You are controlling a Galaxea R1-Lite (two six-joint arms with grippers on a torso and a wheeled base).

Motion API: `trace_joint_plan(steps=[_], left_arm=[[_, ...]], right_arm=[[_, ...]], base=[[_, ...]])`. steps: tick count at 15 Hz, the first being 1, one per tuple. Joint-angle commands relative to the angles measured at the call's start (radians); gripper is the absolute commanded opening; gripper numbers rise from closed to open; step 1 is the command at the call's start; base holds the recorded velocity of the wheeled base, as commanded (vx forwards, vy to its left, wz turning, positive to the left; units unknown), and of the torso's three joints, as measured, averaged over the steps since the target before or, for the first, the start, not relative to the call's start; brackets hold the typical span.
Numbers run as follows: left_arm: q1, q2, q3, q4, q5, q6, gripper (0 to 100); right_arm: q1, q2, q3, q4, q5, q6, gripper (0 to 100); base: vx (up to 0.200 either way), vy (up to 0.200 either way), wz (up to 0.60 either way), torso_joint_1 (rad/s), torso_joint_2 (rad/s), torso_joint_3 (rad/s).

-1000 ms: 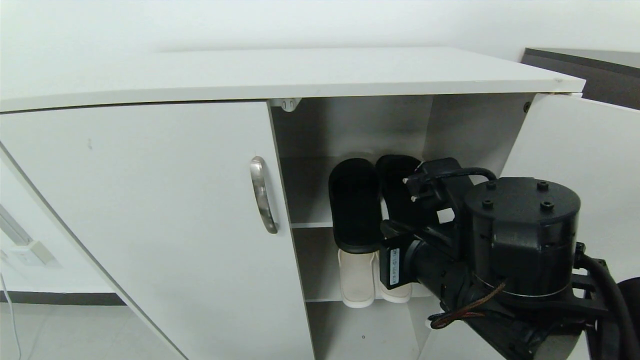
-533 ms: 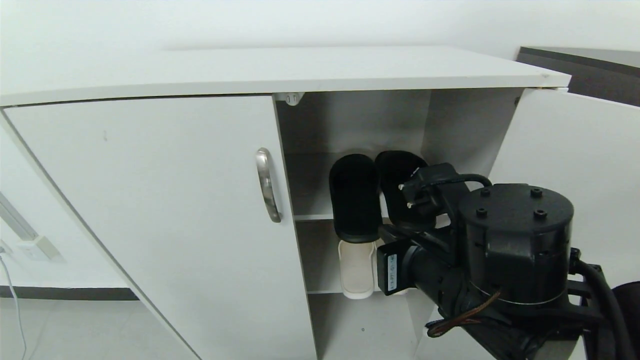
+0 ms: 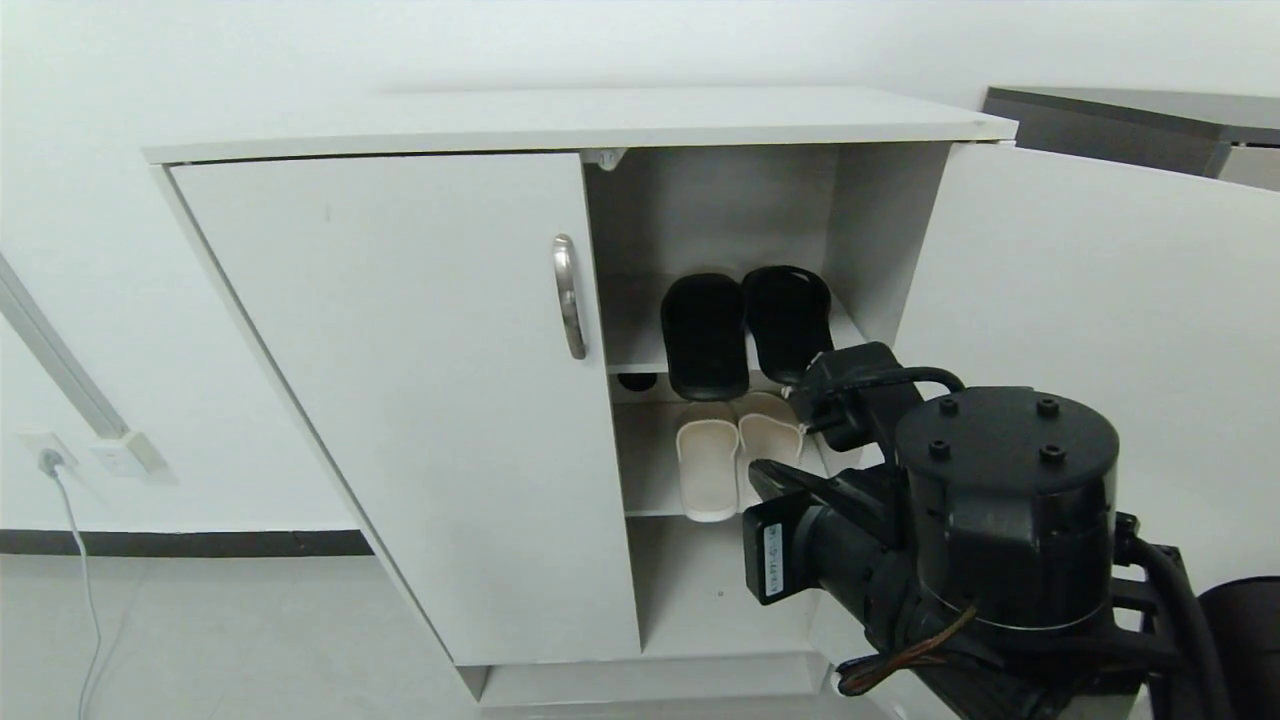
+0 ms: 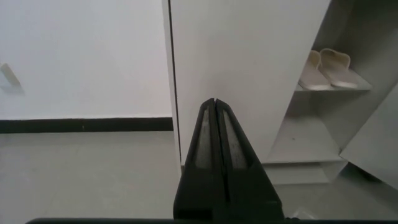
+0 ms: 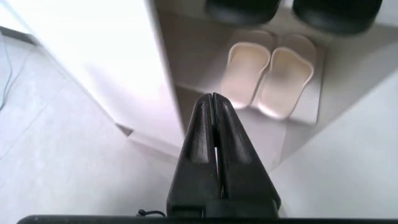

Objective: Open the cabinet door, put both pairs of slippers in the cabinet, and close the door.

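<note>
Right, both pairs sit shelved ahead of my right pincer [image 5: 213, 99] — black slippers [image 3: 745, 325] above cream slippers [image 3: 738, 450]. Its fingers are pressed together, empty. I'd get behind the open door [image 3: 1080, 330] to its right and push gently near the free edge.

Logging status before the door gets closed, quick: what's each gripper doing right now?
Left gripper: shut, holding nothing.
Right gripper: shut, holding nothing.
</note>
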Motion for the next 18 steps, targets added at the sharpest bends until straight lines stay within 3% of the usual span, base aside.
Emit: trace_joint_plan(steps=[1,4,18], left_arm=[[-0.001,0.001,0.0,-0.001,0.0,0.0,0],[-0.001,0.001,0.0,-0.001,0.001,0.0,0],[-0.001,0.001,0.0,-0.001,-0.002,0.003,0]], right_arm=[[0.003,0.008,0.008,0.0,0.0,0.0,0],[-0.005,0.013,0.016,0.0,0.011,0.005,0],[-0.046,0.063,0.034,-0.027,0.009,0.0,0]], base=[[-0.2,0.0,0.0,0.002,0.0,0.002],[-0.2,0.0,0.0,0.002,0.0,0.002],[0.0,0.0,0.0,0.0,0.0,0.0]])
